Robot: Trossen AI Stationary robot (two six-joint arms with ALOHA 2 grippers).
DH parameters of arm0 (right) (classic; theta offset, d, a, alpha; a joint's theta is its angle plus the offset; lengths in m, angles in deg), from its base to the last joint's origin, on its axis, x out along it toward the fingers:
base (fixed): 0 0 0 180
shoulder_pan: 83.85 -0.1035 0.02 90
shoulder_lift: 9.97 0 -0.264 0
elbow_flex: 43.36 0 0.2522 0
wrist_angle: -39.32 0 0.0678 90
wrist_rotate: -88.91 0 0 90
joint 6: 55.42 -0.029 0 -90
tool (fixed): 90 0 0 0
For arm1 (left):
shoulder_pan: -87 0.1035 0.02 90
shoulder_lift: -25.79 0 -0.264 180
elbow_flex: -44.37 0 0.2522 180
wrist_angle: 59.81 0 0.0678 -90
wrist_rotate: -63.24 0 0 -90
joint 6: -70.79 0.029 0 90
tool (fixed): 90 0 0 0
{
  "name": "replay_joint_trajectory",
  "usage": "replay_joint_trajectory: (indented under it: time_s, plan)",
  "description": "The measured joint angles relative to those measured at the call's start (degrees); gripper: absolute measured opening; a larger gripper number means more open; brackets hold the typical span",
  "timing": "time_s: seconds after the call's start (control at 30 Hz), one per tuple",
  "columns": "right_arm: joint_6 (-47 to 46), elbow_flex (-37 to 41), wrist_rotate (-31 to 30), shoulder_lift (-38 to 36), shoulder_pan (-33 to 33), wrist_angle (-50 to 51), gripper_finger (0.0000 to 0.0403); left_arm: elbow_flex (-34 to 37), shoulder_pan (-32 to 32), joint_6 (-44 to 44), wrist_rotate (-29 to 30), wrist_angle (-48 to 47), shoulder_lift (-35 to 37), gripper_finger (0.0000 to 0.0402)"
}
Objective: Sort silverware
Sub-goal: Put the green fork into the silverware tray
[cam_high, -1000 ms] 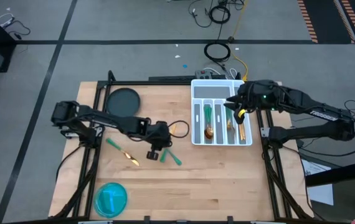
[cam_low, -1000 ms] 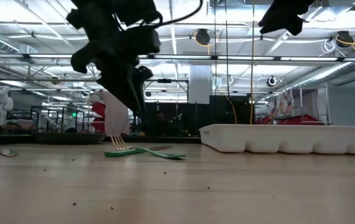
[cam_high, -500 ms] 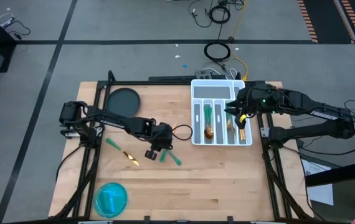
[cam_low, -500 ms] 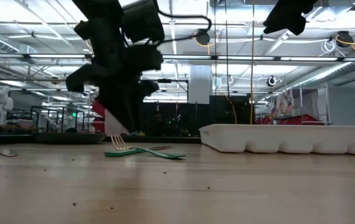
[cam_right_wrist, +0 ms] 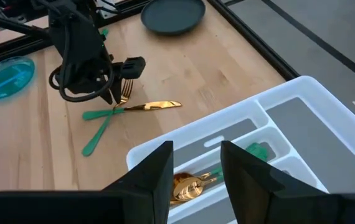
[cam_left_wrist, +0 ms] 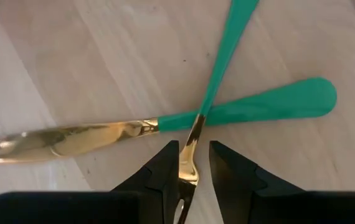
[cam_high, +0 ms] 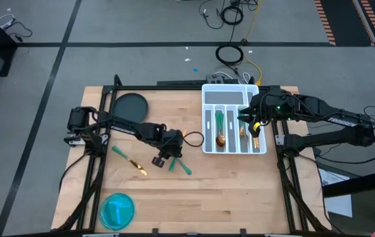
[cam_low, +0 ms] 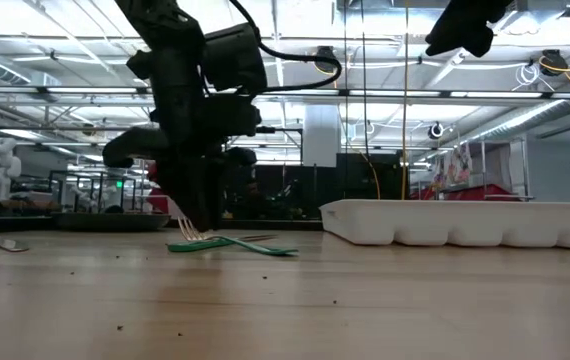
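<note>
Overhead cam first: left gripper is hanging low over two crossed pieces of silverware near mid-table, a fork and a knife, w/ a third piece lying well apart toward the left edge. Right gripper is hovering over the white tray, where several gold-and-green pieces are already lying in the long slots; judging by that, it's waiting above the drop spot. Blue bowl is sitting near the front edge, dark plate at the back left.

Low cam: left gripper is reaching down to the tabletop, fingertips right at the fork tines, so the head looks lifted slightly off the wood. Tray is sitting to the side, right arm hanging high above it.

Left wrist cam: fingers are standing narrow, one each side of the fork's gold neck, prob. touching it, but can't tell if it's a firm pinch. Fork handle is crossing over the knife, which prob. explains grabbing at the neck — a part clear of the overlap.

Right wrist cam: right fingers are standing partly apart w/ nothing between them, pointing down at the tray. Left arm's gripper is showing farther off at the crossed pair.
</note>
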Motion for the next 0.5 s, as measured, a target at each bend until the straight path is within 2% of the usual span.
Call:
replay_joint_trajectory:
  time_s: [0.2, 0.5]
  plan:
    - [-0.05, 0.00, 0.00, 0.00, 0.00, 0.00, 0.0126, 0.00, 0.07, 3.93, -0.93, 2.64, 0.00, 0.0097]
    - [-0.17, 0.00, 0.07, 0.00, 0.00, 0.18, 0.0126, -0.21, 1.28, 3.59, -3.67, 2.22, -4.24, 0.0097]
